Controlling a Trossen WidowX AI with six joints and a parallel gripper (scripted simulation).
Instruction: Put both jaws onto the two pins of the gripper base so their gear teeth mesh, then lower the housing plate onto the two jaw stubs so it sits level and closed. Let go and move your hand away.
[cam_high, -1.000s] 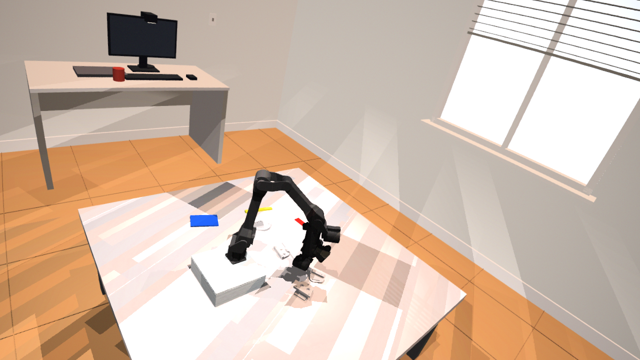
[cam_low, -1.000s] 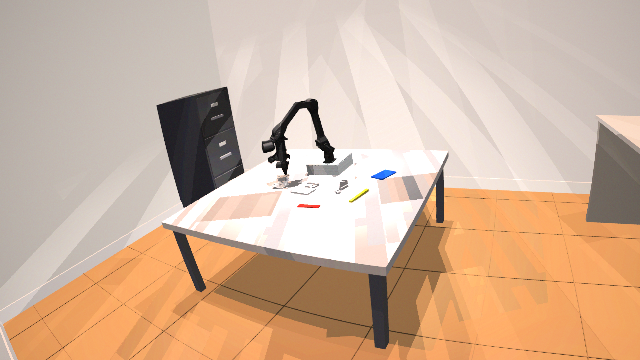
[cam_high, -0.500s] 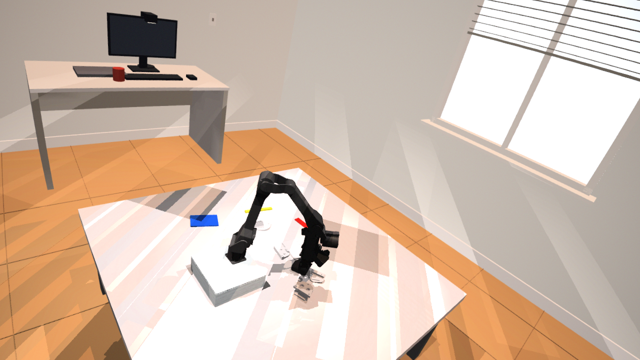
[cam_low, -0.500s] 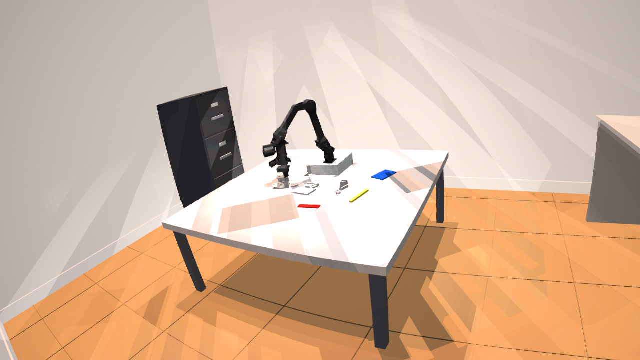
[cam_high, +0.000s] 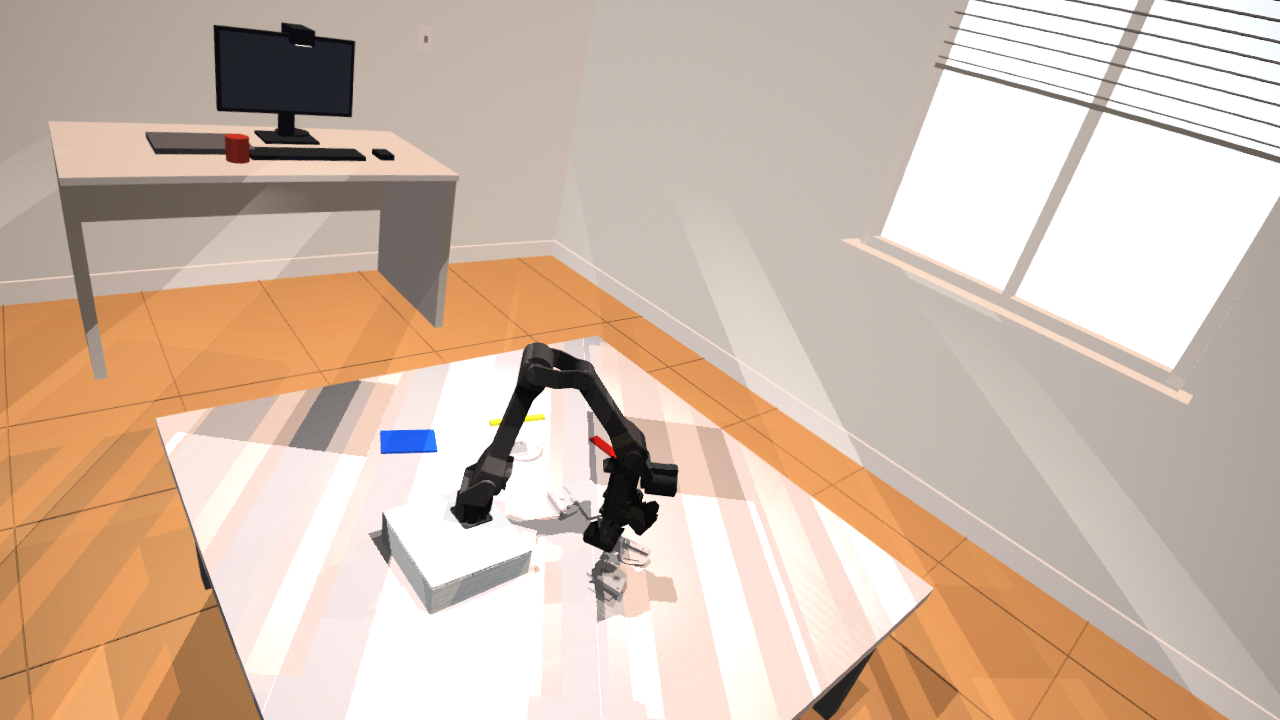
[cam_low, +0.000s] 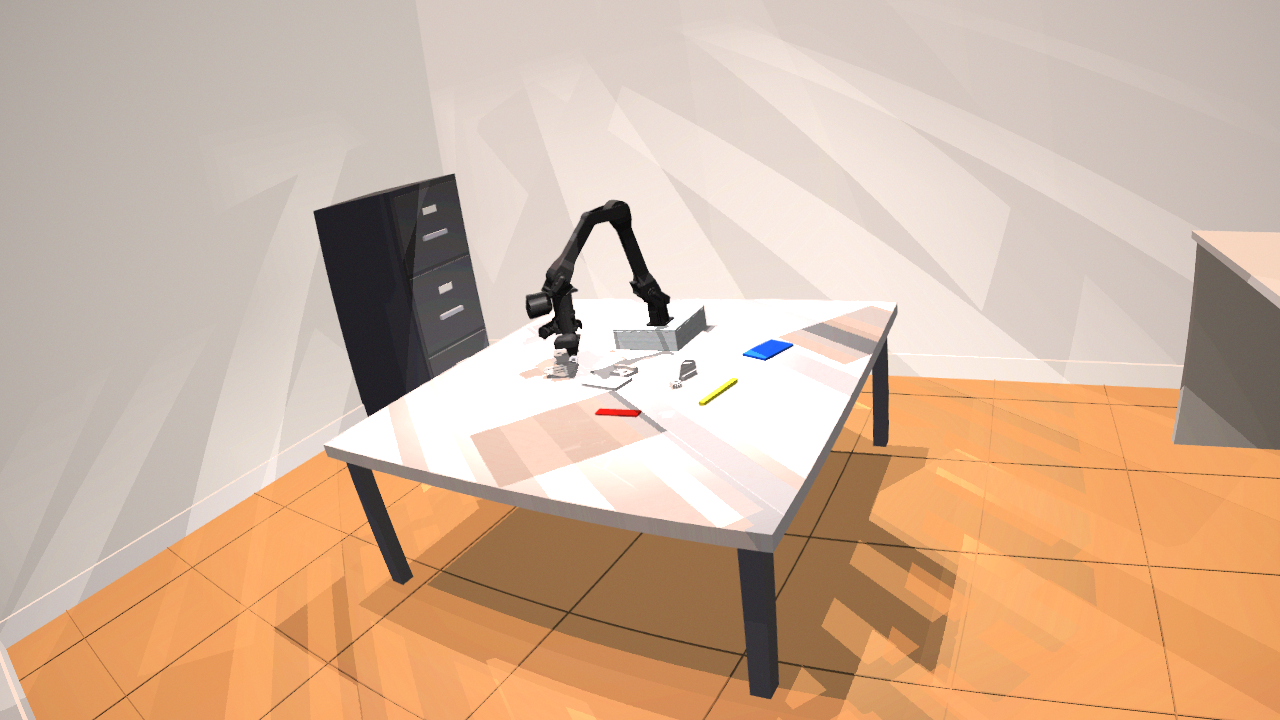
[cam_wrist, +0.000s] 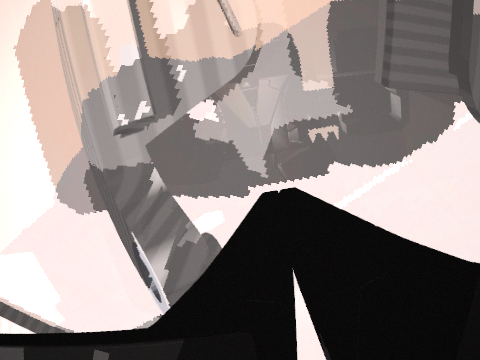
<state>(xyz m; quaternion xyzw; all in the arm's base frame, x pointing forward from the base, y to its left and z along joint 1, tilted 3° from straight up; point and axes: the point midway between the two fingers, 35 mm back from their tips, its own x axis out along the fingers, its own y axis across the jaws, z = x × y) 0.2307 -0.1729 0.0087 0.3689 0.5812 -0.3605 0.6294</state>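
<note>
My gripper (cam_high: 611, 546) (cam_low: 566, 353) (cam_wrist: 280, 207) is shut, its black tips touching with nothing between them. It points down low over the pale parts. A curved pale part, which looks like a jaw (cam_high: 635, 552) (cam_wrist: 75, 40), lies left of the tips in the wrist view. A blocky pale part, probably the gripper base (cam_high: 608, 582) (cam_wrist: 417, 50), is at the wrist view's upper right. Another pale part (cam_high: 563, 502) lies near the arm, and a curved one (cam_high: 528, 452) (cam_low: 687, 368) lies farther off. A flat pale plate (cam_low: 606, 383) shows in the exterior view. Pins and meshing are unclear.
A red bar (cam_high: 603, 445) (cam_low: 617, 412), a yellow bar (cam_high: 526, 419) (cam_low: 718, 391) and a blue plate (cam_high: 408, 441) (cam_low: 768, 349) lie on the table. The arm stands on a grey-white block (cam_high: 474, 577) (cam_low: 646, 339). Strong shadows cross the parts.
</note>
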